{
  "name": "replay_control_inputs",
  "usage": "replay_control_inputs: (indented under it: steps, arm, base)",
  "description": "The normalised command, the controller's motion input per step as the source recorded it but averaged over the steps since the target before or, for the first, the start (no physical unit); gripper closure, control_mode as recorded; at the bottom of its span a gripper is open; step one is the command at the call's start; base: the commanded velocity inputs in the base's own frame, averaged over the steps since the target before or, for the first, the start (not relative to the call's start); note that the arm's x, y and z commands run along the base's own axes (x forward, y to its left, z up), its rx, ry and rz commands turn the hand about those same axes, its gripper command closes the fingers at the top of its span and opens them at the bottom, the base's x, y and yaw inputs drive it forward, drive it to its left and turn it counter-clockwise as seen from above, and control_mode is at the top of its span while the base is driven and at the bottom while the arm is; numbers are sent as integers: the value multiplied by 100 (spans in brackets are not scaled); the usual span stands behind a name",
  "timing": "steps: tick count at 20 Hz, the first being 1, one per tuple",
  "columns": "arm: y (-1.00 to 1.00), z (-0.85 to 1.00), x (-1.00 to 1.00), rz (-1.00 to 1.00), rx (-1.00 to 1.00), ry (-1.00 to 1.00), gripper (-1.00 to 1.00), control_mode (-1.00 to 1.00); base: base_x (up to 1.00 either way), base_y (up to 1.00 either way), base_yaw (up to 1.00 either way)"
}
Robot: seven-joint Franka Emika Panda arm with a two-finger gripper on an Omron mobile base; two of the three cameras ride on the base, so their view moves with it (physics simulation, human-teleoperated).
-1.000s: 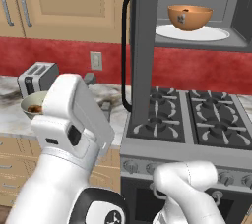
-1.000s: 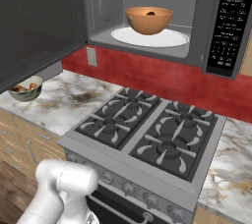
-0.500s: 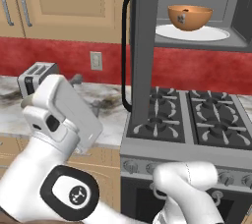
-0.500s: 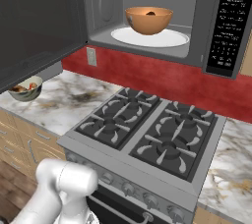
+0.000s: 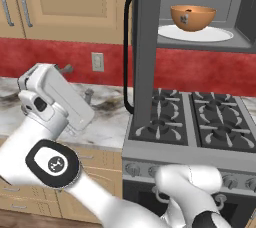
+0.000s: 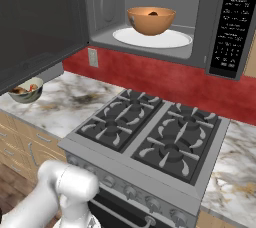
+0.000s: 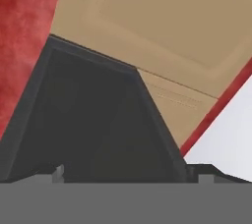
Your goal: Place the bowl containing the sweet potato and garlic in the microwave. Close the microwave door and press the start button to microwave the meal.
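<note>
The bowl (image 6: 151, 20) is sitting upright, rim up, on the round white turntable plate (image 6: 152, 38) inside the microwave (image 6: 150, 17); from the left base view the bowl (image 5: 193, 17) is resting near the plate's middle. A dark lump, the sweet potato (image 6: 153, 13), is showing just above the rim; its long axis cannot be made out, and the garlic cannot be told apart from it.

The microwave door (image 6: 37, 22) is standing wide open, swung out to the left over the counter. In the left base view the door (image 5: 145, 52) is presenting nearly edge-on, its long curved black handle (image 5: 127, 47) running vertically along the outer side. The control panel (image 6: 231, 24) is lying at the cavity's right.

The arm is reaching low at the left, over the marble counter (image 5: 107, 117). In the hand view the camera is looking at the dark door panel (image 7: 93, 120) close up; the fingertips are barely visible, so the jaws' state cannot be told.

A grey-green bowl (image 6: 26, 90) of red and brown food is sitting on the counter beneath the open door.
</note>
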Motion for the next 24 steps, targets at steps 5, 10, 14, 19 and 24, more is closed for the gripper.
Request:
replay_control_inputs:
  steps: [5, 10, 14, 19, 24]
  arm:
    - [9, 0, 49, -14, -1, 0, -100, -100]
    - [-8, 0, 34, -18, 0, 0, -100, -100]
    - [-51, 7, 6, -17, 0, 0, -100, -100]
    - [-87, 8, 0, -16, 5, 0, -100, -100]
    - [-100, 8, 0, -17, 11, 0, -100, -100]
  base:
    - [0, 0, 0]
    - [0, 0, 0]
    - [0, 0, 0]
    - [0, 0, 0]
    - [0, 0, 0]
